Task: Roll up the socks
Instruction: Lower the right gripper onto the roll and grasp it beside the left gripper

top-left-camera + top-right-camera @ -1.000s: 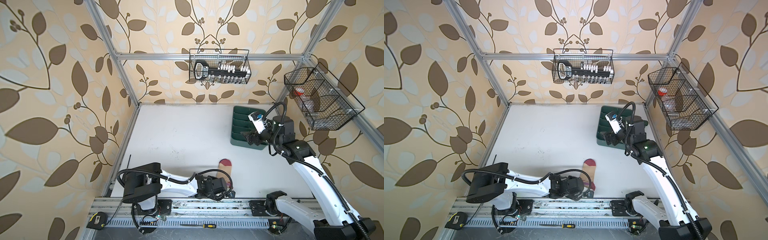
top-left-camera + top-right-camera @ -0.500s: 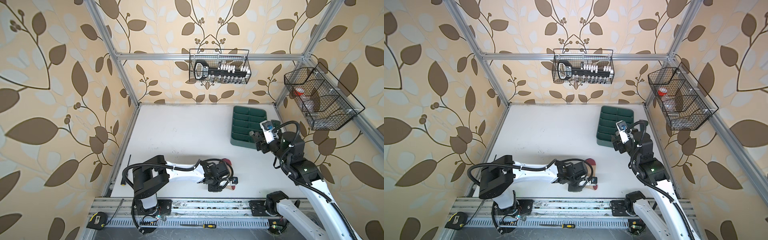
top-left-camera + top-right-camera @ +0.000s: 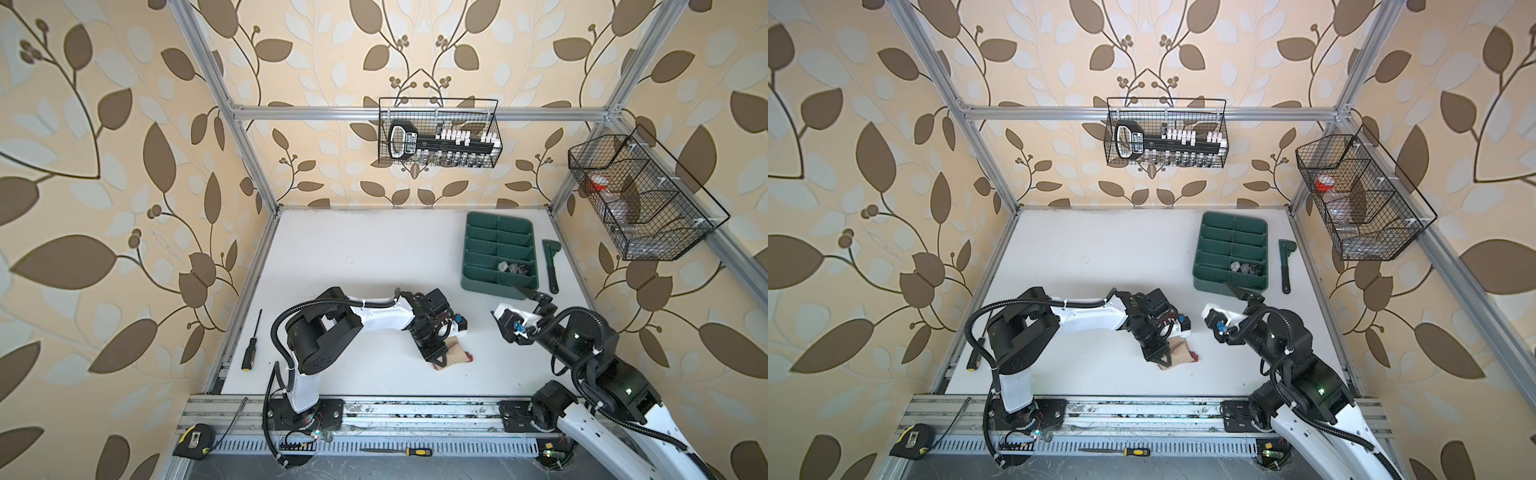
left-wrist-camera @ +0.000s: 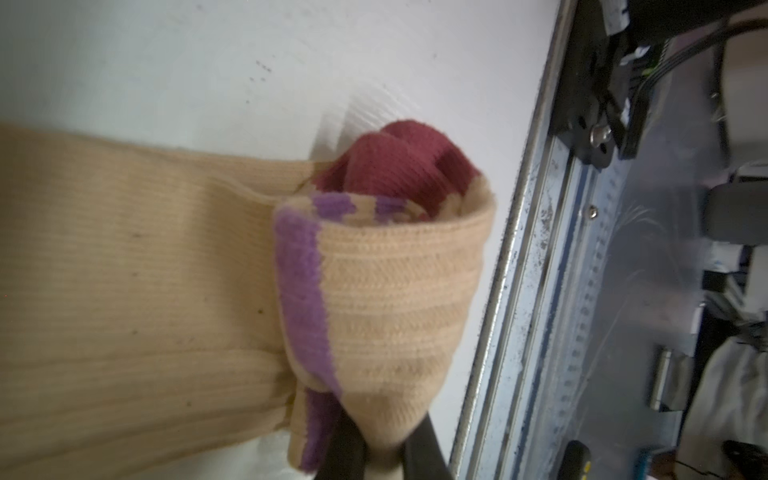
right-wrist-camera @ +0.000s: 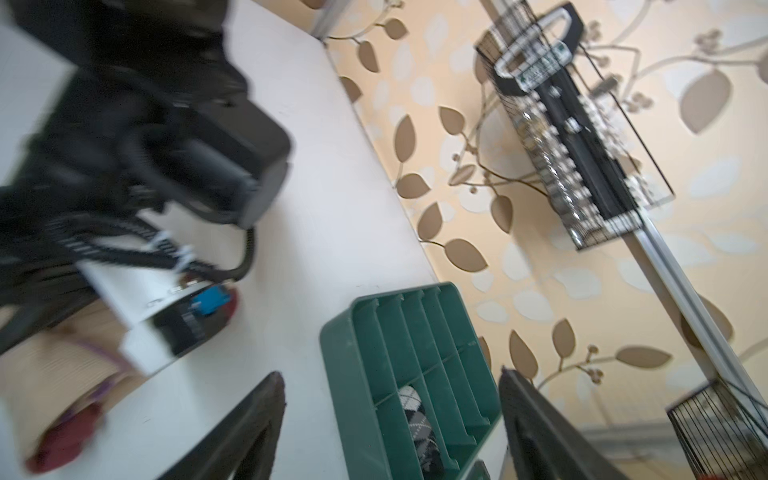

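Note:
The beige sock (image 3: 454,351) (image 3: 1179,348) lies near the table's front. One end of it is folded over into a loose roll (image 4: 386,291) with maroon fabric inside and a purple stripe along the fold. My left gripper (image 4: 380,451) (image 3: 437,358) is shut on that rolled end. The black argyle sock (image 3: 513,267) (image 3: 1246,268) (image 5: 419,424) sits in a near compartment of the green tray (image 3: 498,217) (image 5: 345,374). My right gripper (image 3: 510,302) (image 3: 1221,301) (image 5: 390,436) hovers just in front of the tray, open with nothing between its fingers.
A dark green wrench (image 3: 550,266) lies right of the tray. A black screwdriver (image 3: 251,340) lies at the table's left edge. Wire baskets hang on the back wall (image 3: 436,133) and the right wall (image 3: 640,195). A tape measure (image 3: 193,440) sits on the front rail.
My right arm has drawn back from over the tray toward the front, its jaws narrowing a little. My left gripper has carried the sock's near end over, and the sock now lies bunched and shorter.

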Controlling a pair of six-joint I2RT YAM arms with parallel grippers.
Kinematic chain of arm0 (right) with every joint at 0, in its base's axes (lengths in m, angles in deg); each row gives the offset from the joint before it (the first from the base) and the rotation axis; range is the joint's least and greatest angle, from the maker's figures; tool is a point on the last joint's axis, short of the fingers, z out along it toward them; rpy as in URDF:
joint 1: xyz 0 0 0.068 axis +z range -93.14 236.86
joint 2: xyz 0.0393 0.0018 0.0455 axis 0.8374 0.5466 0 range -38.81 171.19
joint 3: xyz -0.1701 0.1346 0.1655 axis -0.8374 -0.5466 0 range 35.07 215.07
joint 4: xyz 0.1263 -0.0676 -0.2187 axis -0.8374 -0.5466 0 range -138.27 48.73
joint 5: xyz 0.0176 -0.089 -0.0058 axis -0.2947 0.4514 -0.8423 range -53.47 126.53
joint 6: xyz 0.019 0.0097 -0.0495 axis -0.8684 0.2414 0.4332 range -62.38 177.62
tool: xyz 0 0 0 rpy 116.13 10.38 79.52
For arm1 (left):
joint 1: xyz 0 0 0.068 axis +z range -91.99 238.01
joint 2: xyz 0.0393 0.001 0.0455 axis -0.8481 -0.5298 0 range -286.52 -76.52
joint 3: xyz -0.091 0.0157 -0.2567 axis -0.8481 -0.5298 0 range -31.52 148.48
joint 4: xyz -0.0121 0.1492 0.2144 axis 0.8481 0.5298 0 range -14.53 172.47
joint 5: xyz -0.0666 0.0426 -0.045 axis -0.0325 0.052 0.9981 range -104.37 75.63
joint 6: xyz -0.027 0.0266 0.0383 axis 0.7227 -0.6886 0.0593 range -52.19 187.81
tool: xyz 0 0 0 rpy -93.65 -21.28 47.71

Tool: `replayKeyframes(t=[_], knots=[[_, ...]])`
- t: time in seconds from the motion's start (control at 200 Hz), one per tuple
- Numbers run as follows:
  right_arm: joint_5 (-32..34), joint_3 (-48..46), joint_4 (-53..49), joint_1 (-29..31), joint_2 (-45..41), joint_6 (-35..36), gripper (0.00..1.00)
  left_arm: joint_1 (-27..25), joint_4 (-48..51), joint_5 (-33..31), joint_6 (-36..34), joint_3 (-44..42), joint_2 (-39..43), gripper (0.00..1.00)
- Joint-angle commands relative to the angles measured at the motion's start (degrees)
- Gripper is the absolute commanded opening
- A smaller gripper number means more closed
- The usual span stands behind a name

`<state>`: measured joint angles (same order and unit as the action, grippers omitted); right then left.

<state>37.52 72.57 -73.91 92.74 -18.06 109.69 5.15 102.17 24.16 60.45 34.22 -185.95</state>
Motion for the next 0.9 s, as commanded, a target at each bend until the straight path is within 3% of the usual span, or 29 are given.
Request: replayKeyframes(t=[0.0,0.15,0.305,0.455,0.645,0.895], knots=[[1.8,-1.4,-12.5,7.5,0.2,9.1,0.78,2.4,2.6,0.3,4.7,-1.0,-3.5,0.0],[11.3,-4.3,-16.7,22.1,4.8,7.2,0.78,3.5,0.5,2.9,6.8,-1.3,-3.9,0.0],[17.6,-7.9,-9.7,33.0,14.2,4.3,0.8,3.9,-0.4,3.1,7.6,-1.8,-3.9,0.0],[16.7,-10.8,0.2,33.0,24.5,1.4,0.79,4.1,-0.8,2.9,7.7,-2.2,-3.4,0.0],[14.7,-15.0,14.7,27.8,31.7,0.9,0.77,4.2,-1.3,3.0,7.5,-2.5,-3.1,0.0],[11.3,-15.9,22.1,20.5,39.0,1.8,0.77,4.2,-2.1,3.4,7.7,-3.0,-3.1,0.0]])
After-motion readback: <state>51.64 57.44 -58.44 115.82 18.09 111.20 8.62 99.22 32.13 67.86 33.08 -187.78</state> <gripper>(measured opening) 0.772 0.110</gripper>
